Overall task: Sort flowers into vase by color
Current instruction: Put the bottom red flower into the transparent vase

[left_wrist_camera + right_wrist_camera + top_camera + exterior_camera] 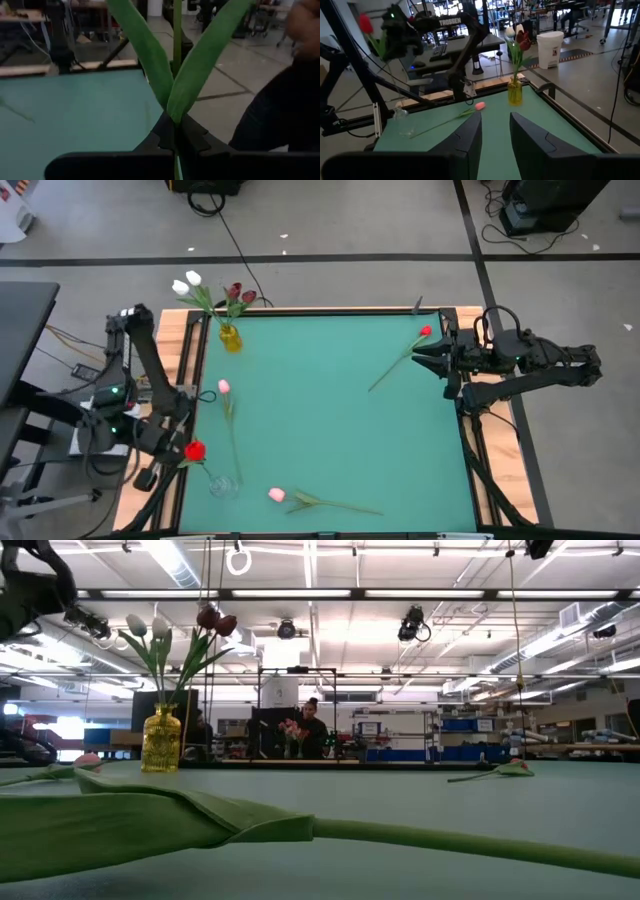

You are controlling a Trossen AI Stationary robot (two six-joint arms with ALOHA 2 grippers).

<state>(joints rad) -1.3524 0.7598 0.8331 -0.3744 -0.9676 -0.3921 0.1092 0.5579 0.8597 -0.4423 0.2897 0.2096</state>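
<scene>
My left gripper stands at the table's left edge, raised and shut on a bright red tulip, beside a clear glass vase. The right wrist view shows that red head high above the glass vase. A yellow vase at the far left holds white and maroon tulips. Lying flat on the mat are a pink tulip, another pink tulip near the front edge, and a red tulip. My right gripper is open and waits beside that red tulip's stem. My left gripper pinches the red tulip's green stem between its two fingers, right where the two long leaves branch off. The fingers lie across the stem. The flower stands upright and lifted, head above the fingers; whether the stem's lower end reaches the glass vase I cannot tell.
A wooden frame borders the green mat. The mat's middle is free room. A long leaf of the near pink tulip lies close in front of the low camera. A person stands in the room far behind the table.
</scene>
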